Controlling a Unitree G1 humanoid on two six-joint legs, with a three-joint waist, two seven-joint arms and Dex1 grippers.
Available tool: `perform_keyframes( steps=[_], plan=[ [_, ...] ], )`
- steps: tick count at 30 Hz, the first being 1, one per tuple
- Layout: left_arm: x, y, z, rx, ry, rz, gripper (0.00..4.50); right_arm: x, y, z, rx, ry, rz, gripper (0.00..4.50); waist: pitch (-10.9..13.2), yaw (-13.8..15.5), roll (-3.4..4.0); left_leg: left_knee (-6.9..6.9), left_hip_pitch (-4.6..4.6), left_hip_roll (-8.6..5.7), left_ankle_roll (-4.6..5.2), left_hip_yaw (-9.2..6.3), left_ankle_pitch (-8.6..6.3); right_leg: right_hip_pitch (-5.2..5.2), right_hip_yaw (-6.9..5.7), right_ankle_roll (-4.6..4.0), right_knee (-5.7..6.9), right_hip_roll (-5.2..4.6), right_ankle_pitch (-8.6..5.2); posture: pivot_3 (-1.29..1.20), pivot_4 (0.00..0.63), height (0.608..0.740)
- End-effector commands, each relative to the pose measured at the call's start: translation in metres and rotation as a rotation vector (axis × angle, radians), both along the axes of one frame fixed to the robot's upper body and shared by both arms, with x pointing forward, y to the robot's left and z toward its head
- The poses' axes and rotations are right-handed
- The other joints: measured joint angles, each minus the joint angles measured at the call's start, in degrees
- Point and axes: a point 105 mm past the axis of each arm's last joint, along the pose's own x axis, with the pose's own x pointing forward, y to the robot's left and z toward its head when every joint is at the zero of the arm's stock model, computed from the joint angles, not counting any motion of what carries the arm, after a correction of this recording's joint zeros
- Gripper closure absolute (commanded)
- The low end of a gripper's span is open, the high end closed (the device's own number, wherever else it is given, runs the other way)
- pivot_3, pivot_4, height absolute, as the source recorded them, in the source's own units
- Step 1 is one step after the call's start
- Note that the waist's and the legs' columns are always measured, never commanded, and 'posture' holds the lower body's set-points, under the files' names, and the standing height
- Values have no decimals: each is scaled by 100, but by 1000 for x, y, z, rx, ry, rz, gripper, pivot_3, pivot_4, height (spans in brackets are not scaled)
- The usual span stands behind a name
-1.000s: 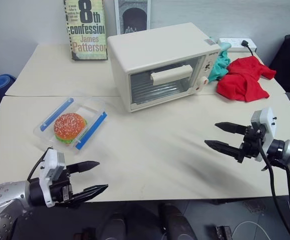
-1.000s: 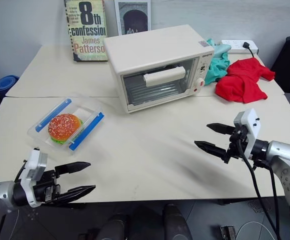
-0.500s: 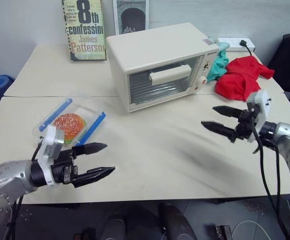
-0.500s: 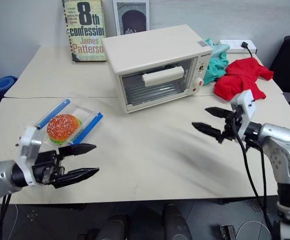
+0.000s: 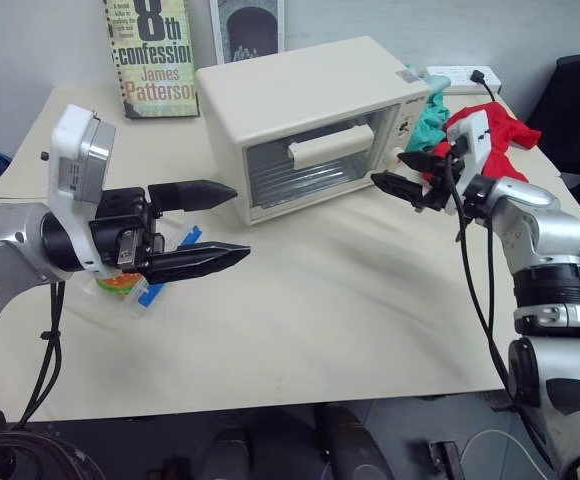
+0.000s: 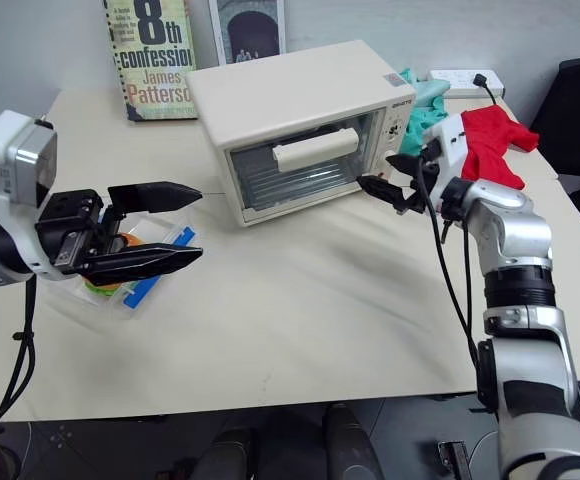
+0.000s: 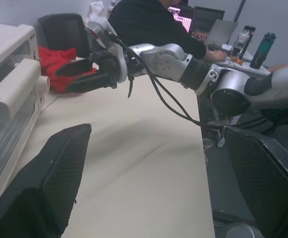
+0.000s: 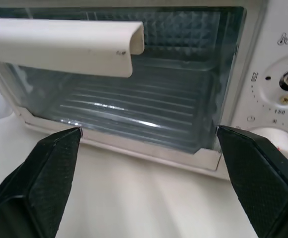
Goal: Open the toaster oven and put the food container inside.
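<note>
Your right gripper is the one that matters here: it hangs level just in front of the toaster oven, off the knob end of the door, its two black fingers spread wide and holding nothing. The oven stands at the far middle of the table with its glass door shut, and the white bar handle runs crosswise along the upper part of that door. In the right wrist view the handle lies above and to one side of the line between the fingertips, with the door's lower edge straight ahead, so I judge the hand needs to rise and shift along the door toward the handle's middle before the jaws can straddle the bar from above and below. Your left gripper is also wide open and empty, held up over the table's left side and pointing across toward the right arm. The food container, with its burger and blue clip strips, sits on the table under and just behind that left hand, partly hidden by it, so the left arm is the nearer one for the pickup once the door is down.
</note>
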Motion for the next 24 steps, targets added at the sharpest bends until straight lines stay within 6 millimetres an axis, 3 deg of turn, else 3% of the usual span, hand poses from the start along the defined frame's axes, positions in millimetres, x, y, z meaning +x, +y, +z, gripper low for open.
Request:
perform_keyframes(
  steps=[1, 11, 17, 24],
  plan=[
    [-1, -3, 4, 6, -44, 2, 0, 6, 11, 22, 1, -72, 25, 13, 0, -28, 0, 2, 1, 0, 0, -1, 0, 0, 0, 0, -1, 1, 0, 0, 150, 740],
    [4, 3, 4, 3, -70, 40, 0, -10, 48, 48, 18, -143, 224, 13, 1, -30, 1, 4, 5, -1, 1, -1, 1, -1, 3, 0, 6, 1, 0, 0, 150, 740],
    [13, 10, 7, -10, -102, 103, 0, -23, 59, 43, -3, -151, 289, 13, 1, -38, 3, 0, 4, 0, 1, -2, 1, -2, 3, 0, 7, 1, 0, 0, 150, 740],
    [36, 16, 14, -24, -151, 196, 0, -50, 55, 34, 24, -156, 323, 13, 2, -48, 4, -5, 2, 2, 1, -2, 1, -6, 1, 0, 13, 3, 0, 0, 150, 740]
  ],
)
